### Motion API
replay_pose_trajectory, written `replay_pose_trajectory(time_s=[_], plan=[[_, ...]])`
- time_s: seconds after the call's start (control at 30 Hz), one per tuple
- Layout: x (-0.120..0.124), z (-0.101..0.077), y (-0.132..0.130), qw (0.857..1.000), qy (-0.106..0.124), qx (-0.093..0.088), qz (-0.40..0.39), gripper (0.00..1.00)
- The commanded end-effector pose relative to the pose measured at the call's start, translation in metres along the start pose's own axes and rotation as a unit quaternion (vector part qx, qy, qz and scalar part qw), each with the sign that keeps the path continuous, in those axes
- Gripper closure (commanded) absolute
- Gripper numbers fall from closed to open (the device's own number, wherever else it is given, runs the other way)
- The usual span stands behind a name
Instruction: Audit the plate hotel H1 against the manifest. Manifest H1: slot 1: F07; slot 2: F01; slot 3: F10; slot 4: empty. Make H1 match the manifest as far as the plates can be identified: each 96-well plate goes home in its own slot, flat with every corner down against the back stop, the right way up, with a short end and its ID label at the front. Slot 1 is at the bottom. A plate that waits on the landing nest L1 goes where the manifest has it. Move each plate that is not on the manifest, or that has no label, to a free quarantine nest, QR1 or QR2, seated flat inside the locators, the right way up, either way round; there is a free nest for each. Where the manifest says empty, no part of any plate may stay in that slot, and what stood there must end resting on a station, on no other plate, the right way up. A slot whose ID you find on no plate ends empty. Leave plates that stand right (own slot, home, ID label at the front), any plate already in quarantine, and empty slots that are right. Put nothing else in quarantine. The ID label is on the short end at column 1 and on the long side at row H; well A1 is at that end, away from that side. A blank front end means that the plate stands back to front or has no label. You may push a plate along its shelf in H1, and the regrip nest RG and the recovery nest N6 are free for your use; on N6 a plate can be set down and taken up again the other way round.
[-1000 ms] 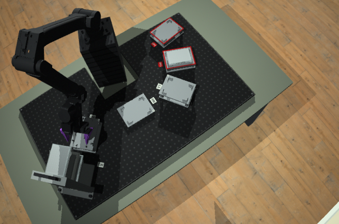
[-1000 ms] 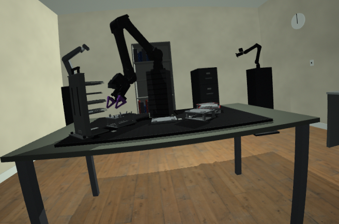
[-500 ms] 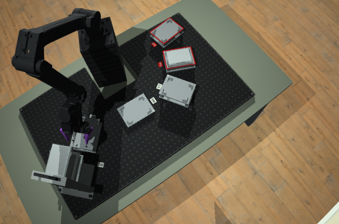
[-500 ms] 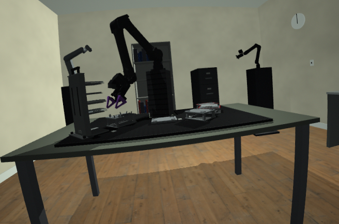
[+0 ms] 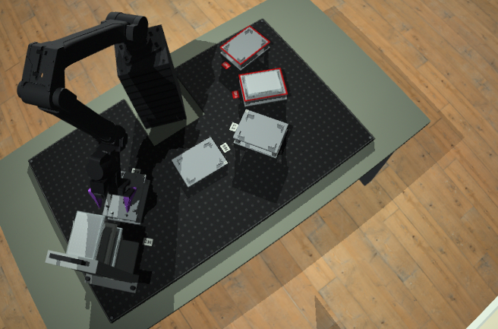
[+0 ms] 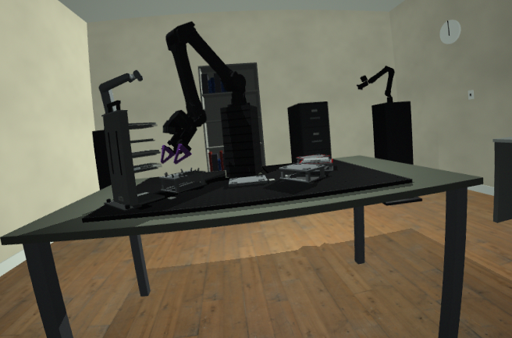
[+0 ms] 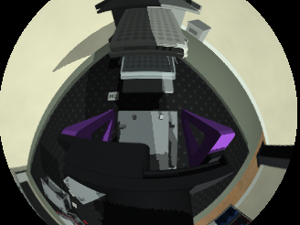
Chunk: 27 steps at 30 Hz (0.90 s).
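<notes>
The gripper (image 5: 111, 197) hangs with its two purple fingers spread wide, holding nothing, just in front of the rack (image 6: 116, 147) of four shelves. Beyond the rack stand four more grey stands; one red-edged stand (image 5: 263, 86) carries a plate.

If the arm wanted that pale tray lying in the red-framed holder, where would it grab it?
Probably across the tray's two long sides, coming straight down from above. It lies flat and face up inside the red frame, so its top is free while the frame hugs its lower edges. The gripper, wide open and holding nothing, would have to turn to straddle it.
</notes>
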State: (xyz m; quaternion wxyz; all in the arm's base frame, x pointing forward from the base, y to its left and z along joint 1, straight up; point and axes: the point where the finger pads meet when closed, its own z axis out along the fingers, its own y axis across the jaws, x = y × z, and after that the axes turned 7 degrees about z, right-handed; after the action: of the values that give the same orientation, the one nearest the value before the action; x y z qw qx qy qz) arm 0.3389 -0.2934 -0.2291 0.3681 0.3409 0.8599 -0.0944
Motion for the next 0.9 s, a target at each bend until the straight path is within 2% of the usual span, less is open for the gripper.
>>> replay_pose_trajectory(time_s=[0.0,0.77,0.87], plan=[[-0.0125,-0.0005,0.0014,1.000,-0.012,-0.001,0.001,0.00],[-0.0125,-0.0005,0.0014,1.000,-0.012,-0.001,0.001,0.00],[-0.0196,-0.0077,0.0030,1.000,-0.025,-0.002,0.004,0.00]])
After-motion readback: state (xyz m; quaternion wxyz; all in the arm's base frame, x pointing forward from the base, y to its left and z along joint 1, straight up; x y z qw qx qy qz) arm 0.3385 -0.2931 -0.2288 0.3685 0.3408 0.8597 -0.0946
